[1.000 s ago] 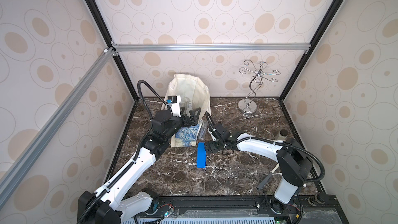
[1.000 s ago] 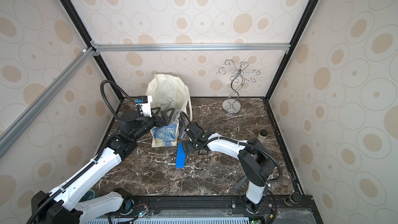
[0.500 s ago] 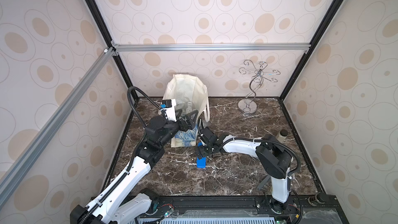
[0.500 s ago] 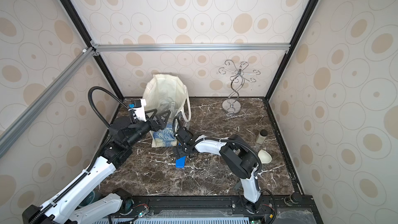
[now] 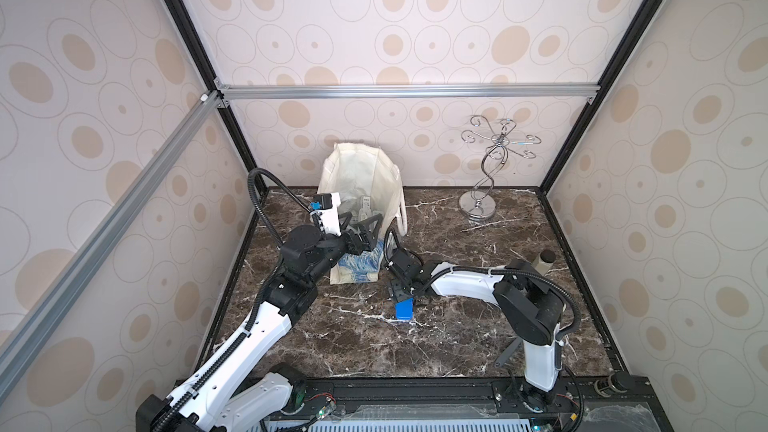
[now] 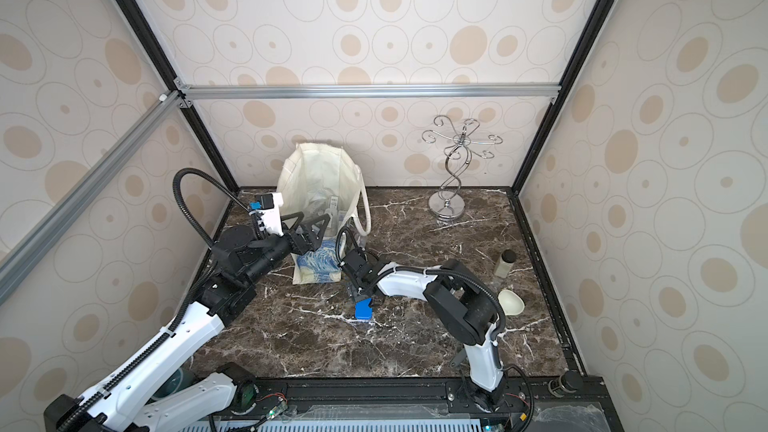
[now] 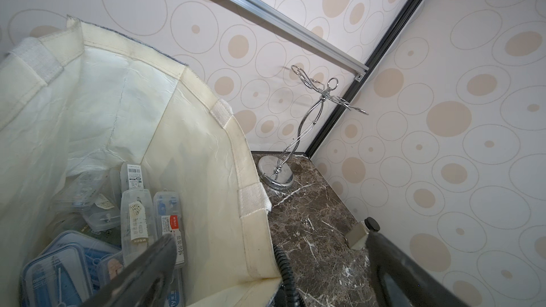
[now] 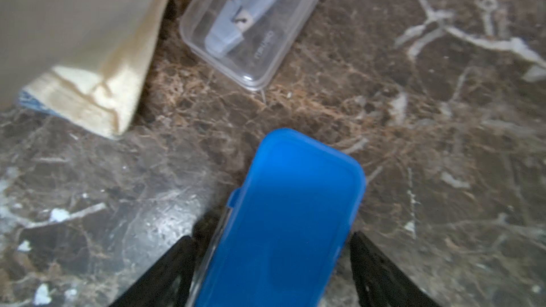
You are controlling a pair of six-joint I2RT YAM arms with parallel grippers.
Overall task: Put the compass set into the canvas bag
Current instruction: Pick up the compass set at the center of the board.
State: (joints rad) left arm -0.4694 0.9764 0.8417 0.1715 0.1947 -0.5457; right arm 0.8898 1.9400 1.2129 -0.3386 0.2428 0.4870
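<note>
Right wrist view is showing the right gripper standing with its fingers spread either side of the blue compass set. A dark gap is showing on at least one side, so I am judging the set not yet clamped. It is lying flat on the marble table and reaching out past the fingertips. Beyond those fingertips a clear compass set is lying just beside the foot of the canvas bag.

Left wrist view is showing the left gripper hanging empty with its fingers wide apart. The bag's near rim is passing between them: one finger is over the bag's inside, the other over bare table. Whether either is touching the cloth I cannot tell. Beyond that inner finger several boxed sets are already resting in the bag.

Judging from this, the task is partly done: the blue set is waiting to be gripped, lifted and dropped in, and the clear one is probably waiting its turn
</note>
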